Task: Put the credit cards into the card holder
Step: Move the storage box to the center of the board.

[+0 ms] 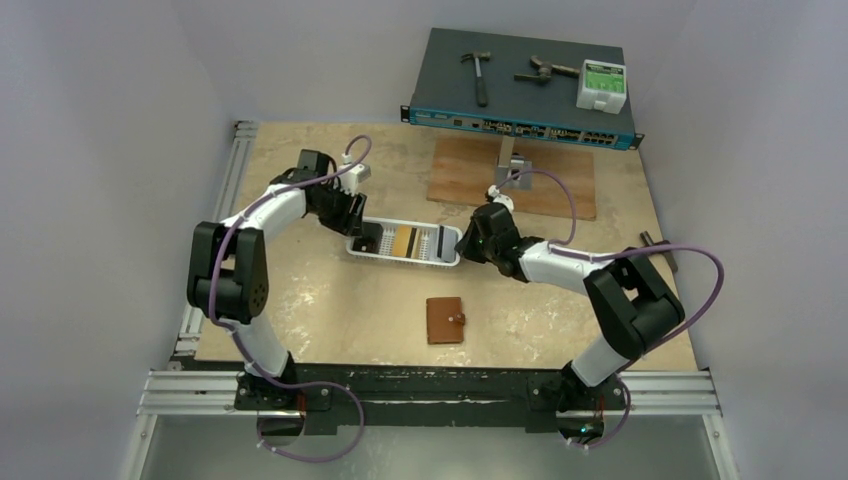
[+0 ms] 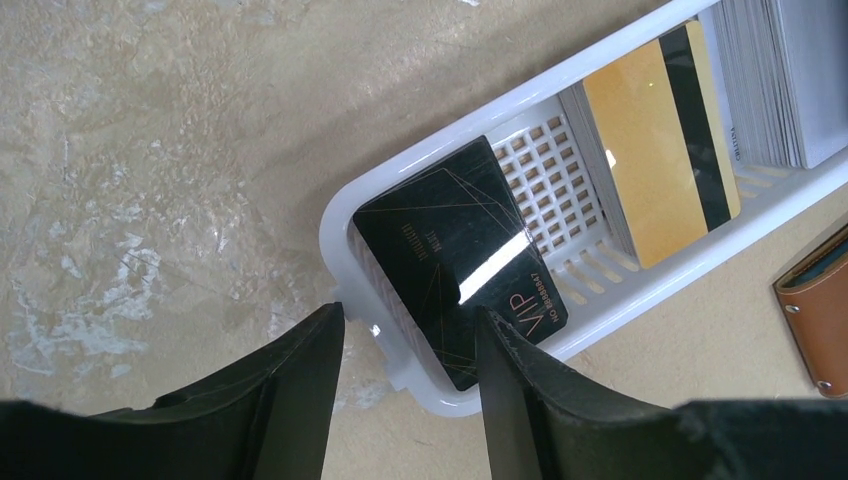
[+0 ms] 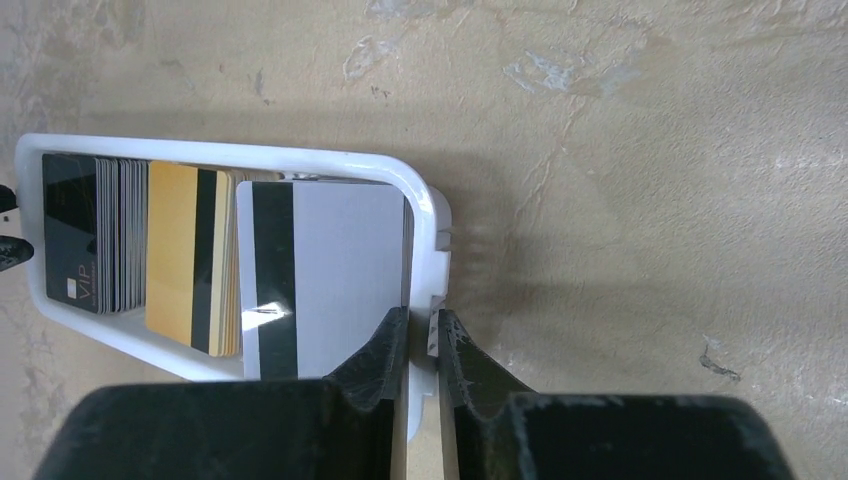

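The right gripper (image 3: 420,345) has its fingers pinched onto the right end wall of the white tray (image 3: 220,153); the left gripper (image 2: 408,345) has its jaws apart, straddling the tray's left end; the credit cards (image 2: 660,150) lean in stacks inside the tray, black at left, gold in the middle, white at right; the card holder (image 1: 445,320) lies closed on the table (image 1: 330,300), nearer than the tray and apart from it.

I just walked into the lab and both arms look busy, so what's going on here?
Both arms are working at the white tray of credit cards. The right gripper pinches the tray's end wall, while the left gripper hangs open over the black card at the other end. The brown card holder lies closed nearer the arms, untouched.
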Robot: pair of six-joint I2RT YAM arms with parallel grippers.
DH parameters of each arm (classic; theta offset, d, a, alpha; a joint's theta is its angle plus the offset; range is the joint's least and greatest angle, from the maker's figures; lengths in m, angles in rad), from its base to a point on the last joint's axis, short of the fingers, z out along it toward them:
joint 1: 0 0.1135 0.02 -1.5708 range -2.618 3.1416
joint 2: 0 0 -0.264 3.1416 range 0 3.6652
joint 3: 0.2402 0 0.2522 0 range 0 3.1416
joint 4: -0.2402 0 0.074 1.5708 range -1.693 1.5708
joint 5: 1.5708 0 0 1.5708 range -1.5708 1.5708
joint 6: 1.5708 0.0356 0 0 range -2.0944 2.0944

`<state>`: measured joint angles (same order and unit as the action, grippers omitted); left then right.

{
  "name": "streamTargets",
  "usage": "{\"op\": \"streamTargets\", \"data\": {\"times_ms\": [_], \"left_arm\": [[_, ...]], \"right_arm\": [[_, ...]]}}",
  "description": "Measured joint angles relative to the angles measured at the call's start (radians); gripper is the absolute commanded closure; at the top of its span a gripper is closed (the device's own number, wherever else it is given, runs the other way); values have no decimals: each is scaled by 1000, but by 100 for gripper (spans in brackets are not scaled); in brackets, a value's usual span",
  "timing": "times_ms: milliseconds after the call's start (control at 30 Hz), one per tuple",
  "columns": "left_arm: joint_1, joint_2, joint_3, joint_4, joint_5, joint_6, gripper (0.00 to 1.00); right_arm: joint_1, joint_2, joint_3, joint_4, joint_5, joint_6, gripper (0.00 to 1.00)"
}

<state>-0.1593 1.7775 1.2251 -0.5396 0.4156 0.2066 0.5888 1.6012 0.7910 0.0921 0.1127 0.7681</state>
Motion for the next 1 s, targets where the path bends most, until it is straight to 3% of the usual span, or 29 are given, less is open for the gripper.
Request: {"op": "streamTargets", "data": {"times_ms": [100,467,1000], "left_arm": [[-2,-12,-14,0,1,13,51],[-65,-124,-98,-42,59,21,51],[-105,-267,-164,-145,132,34,51]], "right_arm": [[0,-7,-12,8,4,6,100],[6,-118,-101,-35,30,8,100],[4,-352,-185,-336,191,6,99]]}}
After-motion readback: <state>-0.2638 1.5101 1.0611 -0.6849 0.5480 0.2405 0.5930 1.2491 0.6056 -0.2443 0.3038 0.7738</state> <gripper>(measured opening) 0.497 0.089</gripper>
